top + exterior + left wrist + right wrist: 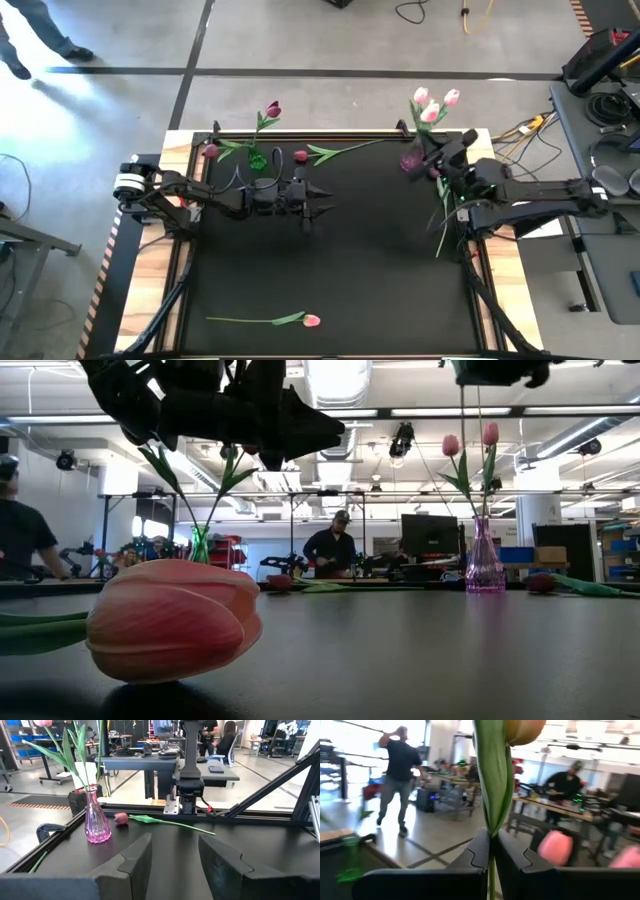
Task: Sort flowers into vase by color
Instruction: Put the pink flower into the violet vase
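Observation:
My right gripper (491, 840) is up beside the purple vase (412, 158), shut on a pale pink tulip (525, 730). That vase (484, 565) holds two pink tulips (450, 445). The green vase (258, 158) at the far left holds dark red tulips (272, 110). My left gripper (175, 845) hovers open and empty mid-table (320, 200), right of the green vase. Lying flat on the mat are a dark red tulip (300, 155) between the vases, another (120, 818) beside the purple vase, and a pink one (310, 320) near the front edge. My right gripper pinches the pink tulip's green stem and leaf (492, 830) between its two fingers, a little below the head. The fingers lie across the stem. The flower stands upright, head above the fingers and stem running down below them, lifted clear of the table.
The right arm's base (190, 790) stands behind the lying tulip's stem. A raised black frame (260, 815) borders the mat. People (335, 545) are in the room beyond the table. Bare mat (330, 270) lies between the arms and the front edge.

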Motion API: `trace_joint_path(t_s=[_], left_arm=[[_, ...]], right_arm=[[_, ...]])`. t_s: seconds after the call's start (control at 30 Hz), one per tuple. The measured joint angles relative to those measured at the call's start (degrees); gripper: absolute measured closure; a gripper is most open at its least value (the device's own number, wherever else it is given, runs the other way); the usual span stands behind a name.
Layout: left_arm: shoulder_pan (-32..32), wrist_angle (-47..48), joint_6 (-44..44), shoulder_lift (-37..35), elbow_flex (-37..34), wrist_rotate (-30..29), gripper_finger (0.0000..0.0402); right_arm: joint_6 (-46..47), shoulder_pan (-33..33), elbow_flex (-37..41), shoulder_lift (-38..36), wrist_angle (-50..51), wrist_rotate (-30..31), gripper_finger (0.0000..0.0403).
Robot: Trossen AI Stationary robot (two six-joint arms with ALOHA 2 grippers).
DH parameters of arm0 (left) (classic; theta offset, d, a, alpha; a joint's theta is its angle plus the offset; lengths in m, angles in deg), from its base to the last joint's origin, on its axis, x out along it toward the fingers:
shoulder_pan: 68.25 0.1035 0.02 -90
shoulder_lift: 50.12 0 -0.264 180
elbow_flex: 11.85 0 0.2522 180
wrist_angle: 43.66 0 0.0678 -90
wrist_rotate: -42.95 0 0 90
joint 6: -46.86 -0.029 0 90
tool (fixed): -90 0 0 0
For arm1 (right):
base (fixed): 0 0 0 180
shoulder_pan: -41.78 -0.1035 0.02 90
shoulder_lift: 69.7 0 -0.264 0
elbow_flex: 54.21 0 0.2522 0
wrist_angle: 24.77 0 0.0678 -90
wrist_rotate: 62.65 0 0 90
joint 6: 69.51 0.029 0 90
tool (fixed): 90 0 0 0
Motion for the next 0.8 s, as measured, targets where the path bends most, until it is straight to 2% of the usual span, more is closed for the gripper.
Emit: trace_joint_path(t_s=[0.2, 0.47, 0.8], left_arm=[[0.0, -0.03, 0.0, 0.0, 0.0, -0.01, 0.0254], [0.0, -0.25, 0.0, 0.0, 0.0, -0.05, 0.0254], [0.04, -0.13, -0.02, 0.0, 0.0, -0.07, 0.0254]], right_arm=[[-0.57, 7.8, 3.46, -3.56, -0.04, -0.79, 0.039], [1.92, 16.6, 6.09, -3.37, -2.3, -7.37, 0.039], [6.0, 19.84, 7.91, -2.96, -3.26, -7.76, 0.039]])
